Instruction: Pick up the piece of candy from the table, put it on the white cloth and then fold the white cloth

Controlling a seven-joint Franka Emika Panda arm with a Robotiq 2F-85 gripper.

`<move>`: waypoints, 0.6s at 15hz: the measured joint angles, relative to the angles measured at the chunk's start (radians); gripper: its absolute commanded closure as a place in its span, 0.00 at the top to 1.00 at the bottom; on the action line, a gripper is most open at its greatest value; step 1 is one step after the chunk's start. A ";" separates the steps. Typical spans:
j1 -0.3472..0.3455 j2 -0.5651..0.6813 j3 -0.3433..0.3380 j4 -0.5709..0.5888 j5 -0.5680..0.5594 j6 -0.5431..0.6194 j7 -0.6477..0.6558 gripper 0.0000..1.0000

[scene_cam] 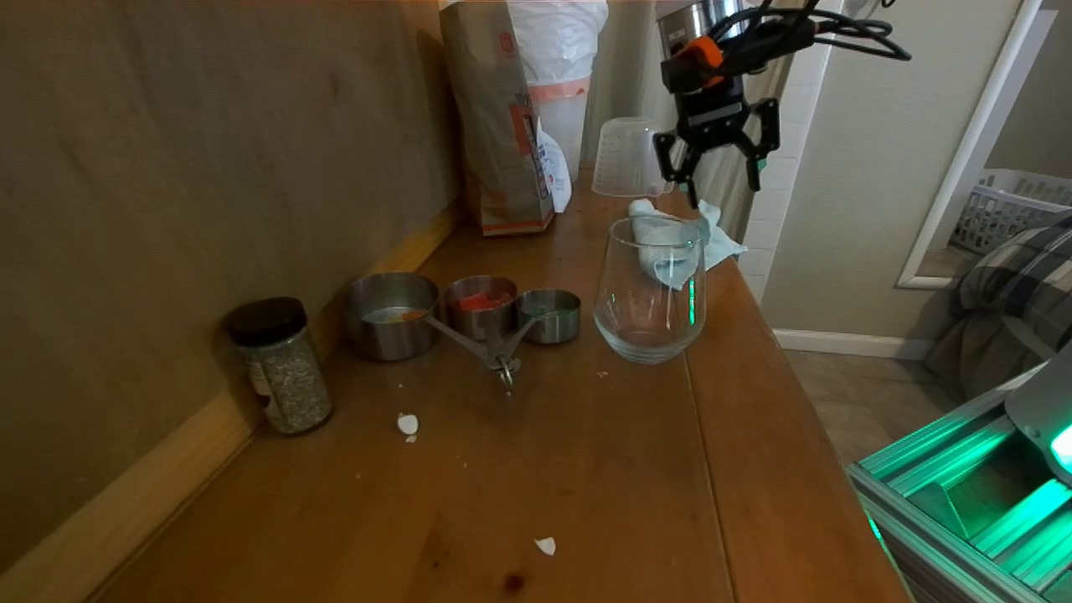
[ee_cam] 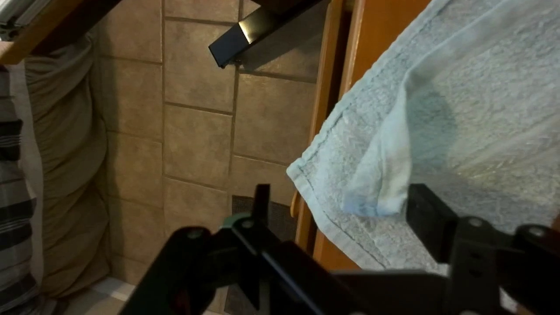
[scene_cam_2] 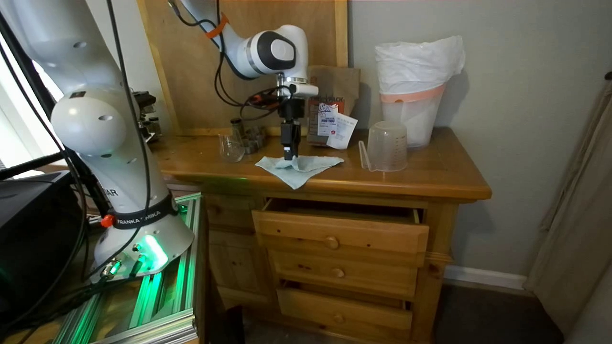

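Observation:
The white cloth (scene_cam: 722, 248) lies at the edge of the brown wooden table (scene_cam: 620, 486). In an exterior view one corner of the cloth (scene_cam_2: 295, 179) hangs over the front edge. In the wrist view a corner of the cloth (ee_cam: 490, 78) is turned over onto itself. My gripper (scene_cam: 724, 191) is above the cloth, fingers pointing down. In the wrist view the gripper (ee_cam: 339, 194) is open, with one finger beside the turned-over flap and the other past the table edge; no cloth is pinched. I cannot make out a piece of candy; it may be hidden in the cloth.
A clear glass (scene_cam: 650, 293), metal measuring cups (scene_cam: 481, 314) and a spice jar (scene_cam: 285, 377) stand on the table. A paper bag (scene_cam: 498, 126), lined bin (scene_cam_2: 413, 95) and plastic pitcher (scene_cam_2: 387, 145) stand behind or beside the cloth. The top drawer (scene_cam_2: 339, 234) is open. Small white fragments (scene_cam: 546, 546) lie about.

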 measured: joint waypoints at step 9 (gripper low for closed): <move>-0.035 -0.068 -0.004 0.009 -0.015 -0.020 0.001 1.00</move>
